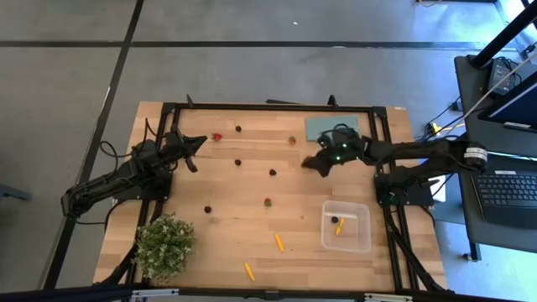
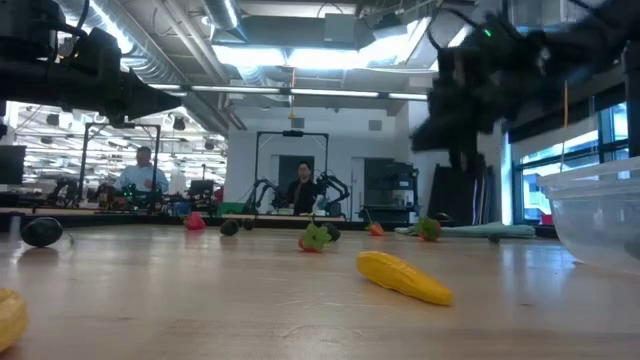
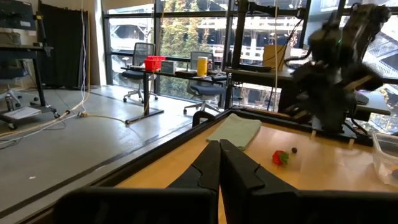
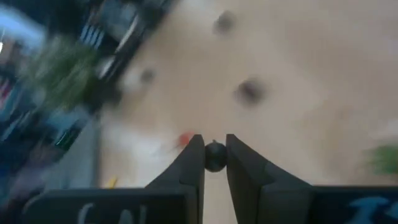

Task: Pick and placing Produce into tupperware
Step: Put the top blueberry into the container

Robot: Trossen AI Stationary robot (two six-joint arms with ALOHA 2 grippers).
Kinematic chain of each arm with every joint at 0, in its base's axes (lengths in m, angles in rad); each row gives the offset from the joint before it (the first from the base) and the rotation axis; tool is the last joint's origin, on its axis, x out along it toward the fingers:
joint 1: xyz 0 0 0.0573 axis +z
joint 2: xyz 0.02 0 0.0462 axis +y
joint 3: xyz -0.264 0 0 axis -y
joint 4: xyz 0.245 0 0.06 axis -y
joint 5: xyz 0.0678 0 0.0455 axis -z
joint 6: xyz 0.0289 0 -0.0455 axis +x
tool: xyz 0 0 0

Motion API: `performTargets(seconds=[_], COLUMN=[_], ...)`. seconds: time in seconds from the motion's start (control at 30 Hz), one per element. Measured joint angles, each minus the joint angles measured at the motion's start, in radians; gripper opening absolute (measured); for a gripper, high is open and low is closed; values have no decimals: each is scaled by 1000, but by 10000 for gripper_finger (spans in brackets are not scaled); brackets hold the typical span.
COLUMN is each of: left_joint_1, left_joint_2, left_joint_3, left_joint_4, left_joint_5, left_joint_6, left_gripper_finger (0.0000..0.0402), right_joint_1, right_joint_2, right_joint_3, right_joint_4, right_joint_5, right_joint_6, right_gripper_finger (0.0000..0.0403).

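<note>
Clear plastic tupperware (image 1: 346,226) on matt wooden table (image 1: 243,184).

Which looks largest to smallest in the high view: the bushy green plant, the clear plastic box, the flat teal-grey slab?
1. bushy green plant
2. clear plastic box
3. flat teal-grey slab, partly hidden by the right arm, so unsure.

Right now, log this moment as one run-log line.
right pincer: shut on dark berry, raised over table | left pincer: shut, waiting at left | tupperware: holds carrot stick, dark piece
</note>
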Motion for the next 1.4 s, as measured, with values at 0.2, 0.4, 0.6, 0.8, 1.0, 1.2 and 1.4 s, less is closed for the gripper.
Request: performTargets(seconds=[0.2,0.4,0.6,0.8,1.0,1.2,1.4], left_joint_1=[0,0,0,0,0,0,0], left_joint_2=[0,0,0,0,0,0,0], left_joint_3=[0,0,0,0,0,0,0], left_joint_4=[0,0,0,0,0,0,0], left_joint_5=[0,0,0,0,0,0,0], left_joint_6=[-1,-1,-2,-2,-3,-3,-4], left_gripper_finger=[0,0,0,0,0,0,0], right_joint_1=[194,453,688,811,843,842,842], right_joint_2=[0,-2,-1,-1,-1,-1,-1], right_joint_3=[343,513,446,280,118,44,31], right_joint_4=[-773,-1074,-1106,-960,-811,-741,-742], right_joint_5=[33,225,391,443,442,443,442], right_joint_6=[-96,95,452,667,720,723,719], right_gripper_finger=[49,49,49,49,49,59,84])
